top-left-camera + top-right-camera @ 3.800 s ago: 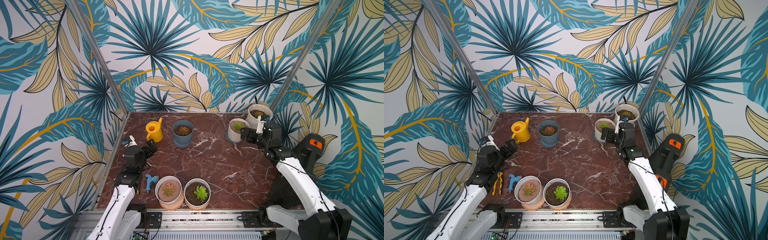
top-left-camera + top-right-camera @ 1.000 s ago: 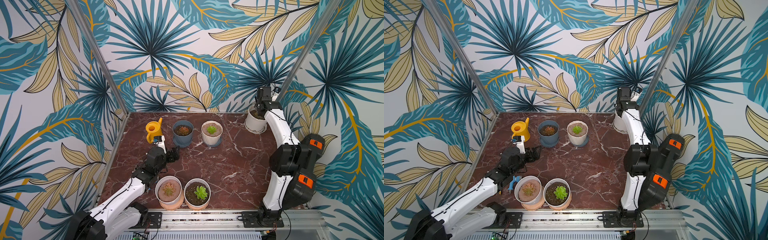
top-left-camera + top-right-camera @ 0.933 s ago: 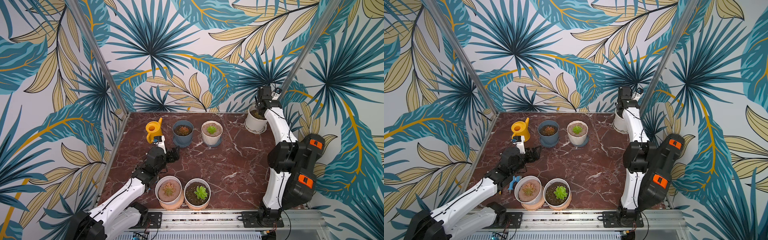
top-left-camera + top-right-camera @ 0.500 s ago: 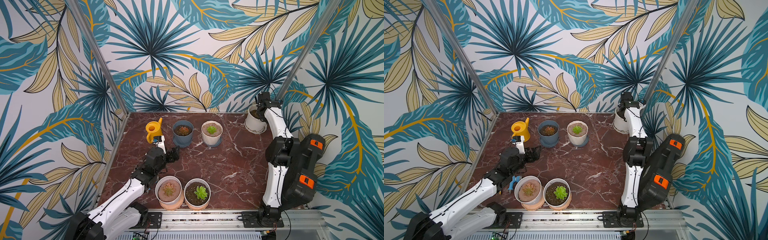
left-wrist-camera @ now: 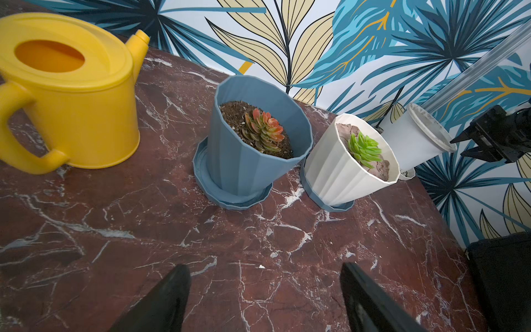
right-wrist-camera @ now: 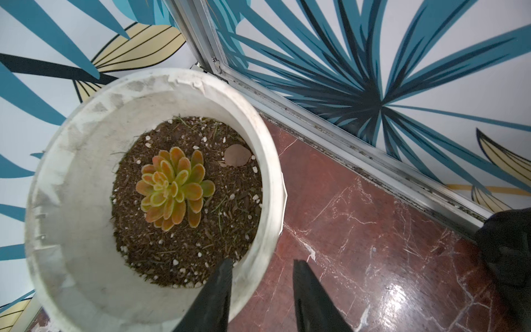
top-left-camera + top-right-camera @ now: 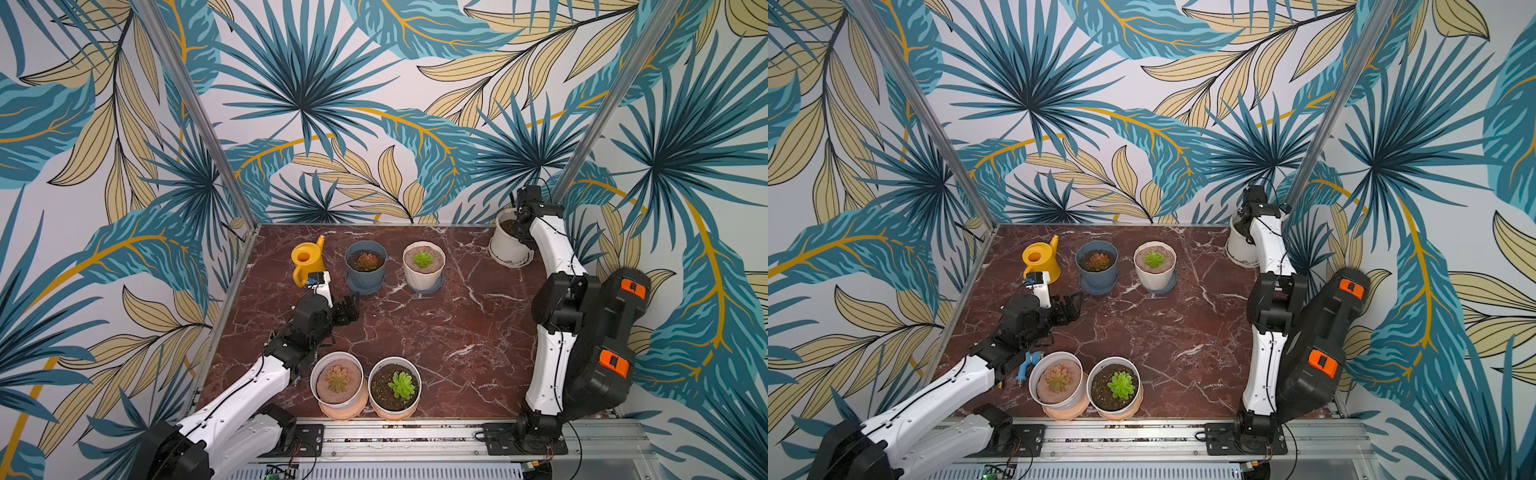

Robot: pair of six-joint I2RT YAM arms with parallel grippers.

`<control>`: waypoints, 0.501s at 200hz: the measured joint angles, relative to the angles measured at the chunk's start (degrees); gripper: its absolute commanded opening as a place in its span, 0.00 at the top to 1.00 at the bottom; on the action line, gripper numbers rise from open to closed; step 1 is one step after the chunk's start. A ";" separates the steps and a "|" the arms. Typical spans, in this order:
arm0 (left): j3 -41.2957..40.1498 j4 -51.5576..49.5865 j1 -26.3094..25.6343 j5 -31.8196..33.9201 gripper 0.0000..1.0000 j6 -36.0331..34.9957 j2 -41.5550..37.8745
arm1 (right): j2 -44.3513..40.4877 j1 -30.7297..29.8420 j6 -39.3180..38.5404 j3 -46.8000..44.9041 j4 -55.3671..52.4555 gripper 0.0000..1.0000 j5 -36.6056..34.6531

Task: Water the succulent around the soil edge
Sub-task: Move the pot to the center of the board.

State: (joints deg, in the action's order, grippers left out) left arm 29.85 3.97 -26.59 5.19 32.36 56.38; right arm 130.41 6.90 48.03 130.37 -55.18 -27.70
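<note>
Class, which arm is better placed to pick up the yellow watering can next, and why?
Left. The left gripper, fingers open and empty, hovers close to the yellow watering can. The right gripper is far off, its fingers straddling the rim of the corner white pot.

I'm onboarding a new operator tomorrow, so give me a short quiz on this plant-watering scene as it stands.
1. Multiple choice: which pot stands right beside the yellow watering can? A) the blue pot B) the plain white pot in the far corner C) a front pot on a peach saucer.
2. True or false: the left gripper is holding the watering can.
3. Count: how many potted succulents stand on the marble table?
Key: 1 A. 2 False; it is open and empty above the table. 3 Five.
</note>
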 measured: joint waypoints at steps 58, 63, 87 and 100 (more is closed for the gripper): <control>0.00 0.00 0.00 -0.02 0.13 0.00 0.02 | 0.00 0.00 2.56 -1.20 0.31 0.59 2.62; 0.00 0.00 0.00 -0.02 0.13 0.00 0.00 | 0.00 0.00 2.82 -1.20 0.39 0.59 2.73; 0.00 0.00 0.00 -0.02 0.14 0.00 0.00 | 0.00 0.15 3.91 -1.22 0.48 0.59 3.19; 0.00 0.00 0.00 -0.02 0.13 0.00 0.00 | 0.02 0.24 4.33 -1.22 0.50 0.60 3.61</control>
State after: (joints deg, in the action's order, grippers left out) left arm 29.85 3.97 -26.59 5.17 32.36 56.38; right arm 130.43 7.14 52.36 129.14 -54.68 -24.10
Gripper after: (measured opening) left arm 0.866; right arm 0.405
